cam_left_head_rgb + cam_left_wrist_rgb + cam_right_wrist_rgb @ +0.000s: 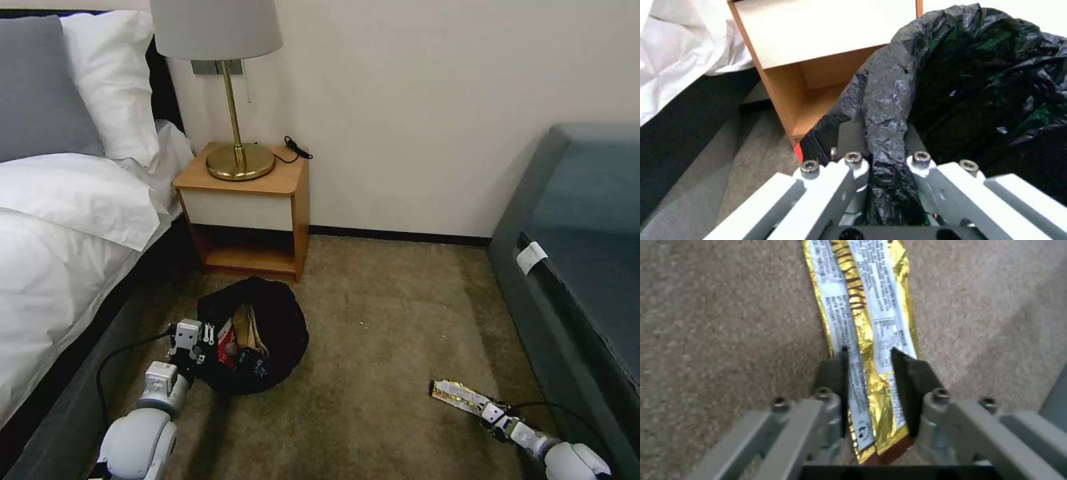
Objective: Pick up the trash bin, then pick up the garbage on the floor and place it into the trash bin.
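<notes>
The left gripper (208, 337) is holding the trash bin (257, 333) by its near rim off the carpet (373, 347), just in front of the nightstand (243, 207). In the left wrist view its fingers (853, 160) are pinching a fold of the black liner (882, 110) between them, nearly closed. Inside the bin, a red packet (227, 343) and tan paper (253, 330) are lying among dark items that cannot be told apart.

The right gripper (490, 413) is sitting low on the carpet, well apart from the bin, beside the dark sofa (580, 267). Its 2 pads (911, 373) are straddling the near end of the long yellow-white wrapper (862, 306), which is lying flat. The pads are standing narrowly apart, touching or almost touching the wrapper's edges; they are not gripping yet.

Judgement: the step in hand is the pickup of the last loose piece. The next move is calling for a firm closure on thin foil, then a lift and a carry across to the bin's mouth.
</notes>
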